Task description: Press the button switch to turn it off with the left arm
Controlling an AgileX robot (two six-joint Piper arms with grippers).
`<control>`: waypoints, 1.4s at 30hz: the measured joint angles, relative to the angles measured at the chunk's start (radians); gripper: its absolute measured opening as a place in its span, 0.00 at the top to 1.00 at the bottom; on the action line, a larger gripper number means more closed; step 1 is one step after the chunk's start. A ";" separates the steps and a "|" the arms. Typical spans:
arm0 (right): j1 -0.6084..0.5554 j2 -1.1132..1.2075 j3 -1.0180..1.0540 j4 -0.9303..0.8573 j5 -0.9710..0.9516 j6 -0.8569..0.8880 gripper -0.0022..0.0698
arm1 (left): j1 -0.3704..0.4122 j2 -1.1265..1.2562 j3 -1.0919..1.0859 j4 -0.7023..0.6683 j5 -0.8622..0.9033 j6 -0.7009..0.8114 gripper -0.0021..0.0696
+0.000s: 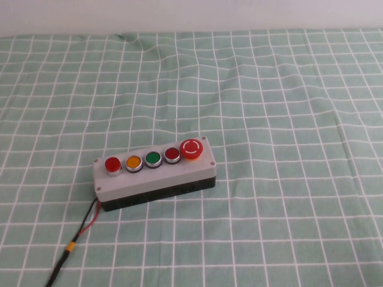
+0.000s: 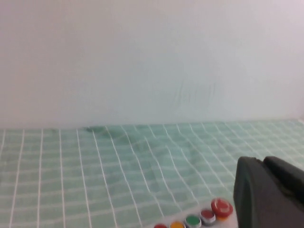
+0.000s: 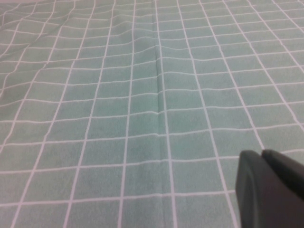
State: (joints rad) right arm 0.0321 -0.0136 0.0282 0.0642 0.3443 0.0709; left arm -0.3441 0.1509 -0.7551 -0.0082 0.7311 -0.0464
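The grey five-button box point(image 1: 157, 174) with a black base lies on the green checked cloth in the high view. The button switch point(image 1: 112, 163), small, round and bright red with a silver ring, is at the box's left end. Neither arm shows in the high view. In the left wrist view my left gripper point(image 2: 262, 160) is shut and empty, raised off the cloth on the near side of the box, away from the buttons. The button switch point(image 2: 160, 226) barely shows at that view's edge. My right gripper point(image 3: 261, 153) is shut and empty over bare cloth.
Beside the button switch sit an orange button point(image 1: 133, 162), a green button point(image 1: 152, 158), a darker red flat button point(image 1: 172, 155) and a large red mushroom button point(image 1: 191, 149). A black and red cable point(image 1: 70, 245) with a yellow band runs from the box toward the near edge.
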 joint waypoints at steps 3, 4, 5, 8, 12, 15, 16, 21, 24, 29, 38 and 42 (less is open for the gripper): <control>0.000 0.000 0.000 0.000 0.000 0.000 0.99 | 0.029 0.000 0.012 0.008 -0.110 0.002 0.98; 0.000 0.000 0.000 0.000 0.000 0.000 0.99 | 0.045 0.000 0.012 0.014 -0.137 0.010 0.98; 0.000 0.000 0.000 0.000 0.000 0.000 0.99 | 0.063 0.000 0.012 0.018 -0.156 0.028 0.98; 0.000 0.000 0.000 0.000 0.000 0.000 0.99 | 0.112 0.000 0.027 0.023 -0.185 0.082 0.98; 0.000 0.000 0.000 0.000 0.000 0.000 0.99 | 0.155 -0.018 0.106 0.023 -0.197 0.110 0.98; 0.000 0.000 0.000 0.000 0.000 0.000 0.99 | 0.161 -0.041 0.209 0.023 -0.227 0.113 0.98; 0.000 0.000 0.000 0.000 0.000 0.000 0.99 | 0.161 -0.051 0.254 0.019 -0.244 0.113 0.98; 0.000 0.000 0.000 0.000 0.000 0.000 0.99 | 0.165 -0.094 0.476 -0.006 -0.310 0.113 0.98; 0.000 0.000 0.000 0.000 0.000 0.000 0.99 | 0.165 -0.122 0.590 -0.007 -0.316 0.113 0.98; 0.000 0.000 0.000 0.000 0.000 0.000 0.99 | 0.165 -0.160 0.749 -0.007 -0.327 0.113 0.98; 0.000 0.000 0.000 0.000 0.000 0.000 0.99 | 0.165 -0.162 0.778 -0.023 -0.327 0.113 0.98; 0.000 0.000 0.000 0.000 0.000 0.000 0.99 | 0.165 -0.162 0.778 -0.023 -0.329 0.113 0.98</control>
State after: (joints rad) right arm 0.0321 -0.0136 0.0282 0.0642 0.3443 0.0709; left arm -0.1791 -0.0111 0.0229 -0.0316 0.4023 0.0668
